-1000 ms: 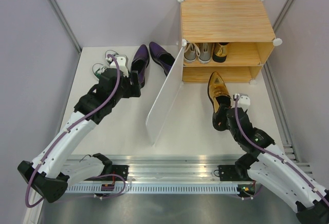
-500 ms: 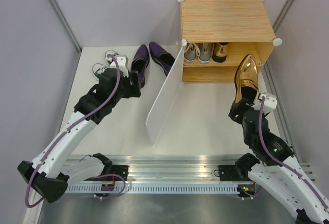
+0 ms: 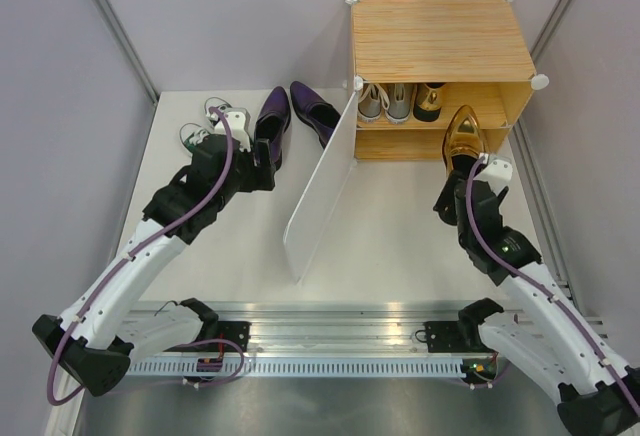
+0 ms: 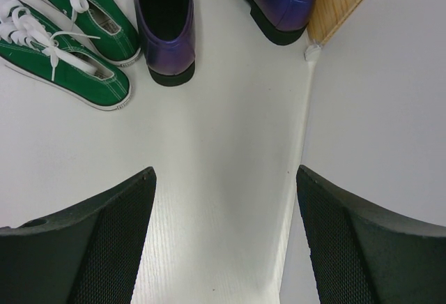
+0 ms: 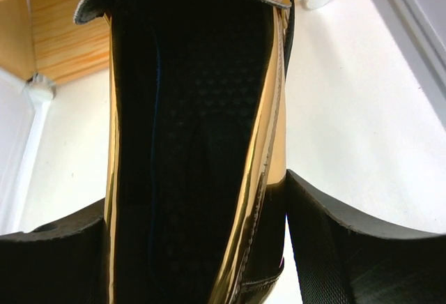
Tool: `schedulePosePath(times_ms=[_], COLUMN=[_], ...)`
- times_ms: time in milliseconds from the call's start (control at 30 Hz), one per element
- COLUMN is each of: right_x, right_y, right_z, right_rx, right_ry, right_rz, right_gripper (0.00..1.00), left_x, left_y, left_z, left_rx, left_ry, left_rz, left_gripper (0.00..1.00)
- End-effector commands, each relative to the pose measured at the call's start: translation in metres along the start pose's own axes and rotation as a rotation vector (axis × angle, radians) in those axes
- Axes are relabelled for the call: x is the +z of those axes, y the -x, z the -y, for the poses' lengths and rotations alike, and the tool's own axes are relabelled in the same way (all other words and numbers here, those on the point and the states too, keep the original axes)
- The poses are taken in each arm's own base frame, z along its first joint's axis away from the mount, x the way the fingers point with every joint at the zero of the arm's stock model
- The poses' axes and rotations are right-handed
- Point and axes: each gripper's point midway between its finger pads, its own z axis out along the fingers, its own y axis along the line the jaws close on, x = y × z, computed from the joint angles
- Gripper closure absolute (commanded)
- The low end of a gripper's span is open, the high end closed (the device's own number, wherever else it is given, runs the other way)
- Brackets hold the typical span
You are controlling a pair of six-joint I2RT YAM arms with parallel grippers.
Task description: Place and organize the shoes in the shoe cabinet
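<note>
Change: shiny gold pointed shoe (image 3: 462, 138) swung from floor up to light bamboo-grain shoe cabinet (image 3: 440, 36), toe first.
Right gripper (image 3: 455, 191): clamped on its heel.
Left gripper (image 4: 223, 238): spread, empty.
Meaning: shelving likely next.

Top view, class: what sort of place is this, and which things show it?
Probably a robot lab cell, not a home: plain grey partition walls, the left arm and right arm bolted to a metal rail, and a small shoe cabinet staged on a white table.
</note>
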Motion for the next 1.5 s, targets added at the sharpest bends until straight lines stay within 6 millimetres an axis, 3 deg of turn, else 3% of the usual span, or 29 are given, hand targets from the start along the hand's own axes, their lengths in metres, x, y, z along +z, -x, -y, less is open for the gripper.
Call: schedulePosePath(times_ms=[0,300,367,400,1233,1467], right_x=[0.001,0.033,0.041,0.047,0.144,0.179], right_y=[0.075,0.117,0.122,0.127,0.212,0.21], right_z=[-0.006,0.027,0.016,0.026,0.015,0.007], right_rx=[0.116,0.155,0.148,0.161,0.093,0.093], right_ry=[0.024,0.025,0.101,0.078,0.084,0.102], right_rz=[0.202,0.267,0.264,0.271,0.423,0.403], right_gripper=[0.99,0.99,0.99,0.99,0.99,0.99], left_x=[-0.005,-0.007,-0.007,-0.007,-0.012,-0.009], left_y=[0.011,0.012,0.012,0.012,0.013,0.012], left_z=[0.007,0.009,0.01,0.01,0.015,0.015], left_rx=[0.017,0.024,0.023,0.023,0.025,0.03], left_ry=[-0.044,-0.051,-0.054,-0.054,-0.083,-0.078], left_rz=[0.048,0.054,0.053,0.053,0.063,0.056], left_gripper=[0.16,0.16,0.16,0.16,0.16,0.16])
